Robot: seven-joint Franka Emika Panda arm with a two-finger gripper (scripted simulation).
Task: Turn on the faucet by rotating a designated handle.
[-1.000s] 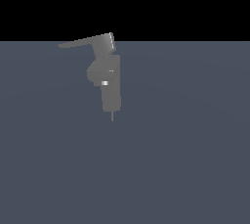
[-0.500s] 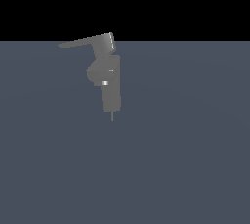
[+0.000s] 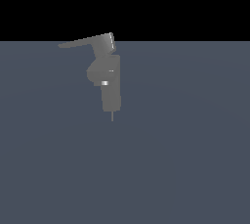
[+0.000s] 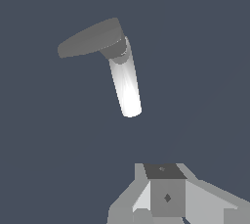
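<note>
Wrist view, nearest first: part of the gripper [image 4: 168, 196] sits at the frame edge, pale grey and white blocks around a darker square face with a small diamond mark. Fingertips are out of frame, so can't tell whether the fingers are apart or together. Nothing is touching it. Beyond the gripper there is bare blue-grey floor [image 4: 205, 71], then the faucet [image 4: 117, 54], well apart from the gripper. From this angle it reads as a bright, glossy-looking tapered spout [image 4: 125, 88] meeting a dark hub, with the handle [image 4: 88, 39] running off the hub as a flat grey blade with a rounded end. Handle and spout form a bent elbow shape. Exterior view: the gripper and arm are not visible. The faucet [image 3: 106, 74] stands alone on the flat floor [image 3: 185, 159], toward the exterior view's left of centre, its top reaching the line where the floor meets the black background [image 3: 195, 3]. Body is a rounded grey block with a small bright ring [image 3: 104, 83] low on it, and the rectangular spout [image 3: 111, 98] drops below with a thin pin at its tip. The handle [image 3: 80, 42] is at the very top, joined to a boxy hub and pointing toward the exterior view's left, close to level, tapering to a point.
</note>
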